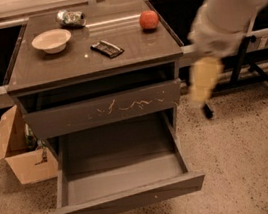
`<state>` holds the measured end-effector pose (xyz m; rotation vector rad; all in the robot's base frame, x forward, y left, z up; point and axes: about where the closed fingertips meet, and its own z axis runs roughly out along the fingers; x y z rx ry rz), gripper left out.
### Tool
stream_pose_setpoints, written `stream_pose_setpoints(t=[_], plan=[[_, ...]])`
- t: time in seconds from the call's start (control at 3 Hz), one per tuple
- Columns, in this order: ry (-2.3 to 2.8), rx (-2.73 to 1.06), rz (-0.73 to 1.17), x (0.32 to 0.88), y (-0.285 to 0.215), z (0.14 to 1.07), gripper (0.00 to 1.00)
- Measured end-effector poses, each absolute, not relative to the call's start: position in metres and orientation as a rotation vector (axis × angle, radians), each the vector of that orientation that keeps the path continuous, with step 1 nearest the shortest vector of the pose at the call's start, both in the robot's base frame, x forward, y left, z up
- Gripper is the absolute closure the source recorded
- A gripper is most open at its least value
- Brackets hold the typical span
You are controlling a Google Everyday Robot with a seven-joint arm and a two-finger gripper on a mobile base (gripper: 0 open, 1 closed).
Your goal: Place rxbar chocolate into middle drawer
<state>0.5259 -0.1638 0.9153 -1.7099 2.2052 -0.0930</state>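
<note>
The rxbar chocolate (107, 48), a flat black bar with pale markings, lies on the cabinet top (92, 65) near its middle. The middle drawer (123, 200) is pulled wide open below, with a smooth grey front and nothing inside its grey box. Above it sits a shut drawer front with pale scratch marks (105, 110). My gripper (203, 80), pale yellow and blurred, hangs off the cabinet's right side at about the scratched drawer's height. It is apart from the bar and holds nothing I can see. The white arm (229, 8) reaches in from the upper right.
On the cabinet top are a white bowl (51, 40), a silver can on its side (70, 18) and a red fruit (149, 19). An open cardboard box (17, 153) stands on the floor to the left. Black chair legs (258, 76) stand to the right.
</note>
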Motion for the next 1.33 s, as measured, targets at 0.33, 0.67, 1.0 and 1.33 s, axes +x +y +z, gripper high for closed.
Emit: stream_pose_setpoints(t=[0.33,0.67,1.0,1.33], plan=[[2.166,-1.603,-0.176,0.658,-0.1,0.864,0.0],[2.087,-1.594,-0.185,0.71,-0.054,0.851,0.0],[2.087,-1.594,-0.185,0.71,-0.054,0.851,0.0],[2.069,-1.602,-0.152,0.708,-0.052,0.851,0.0]])
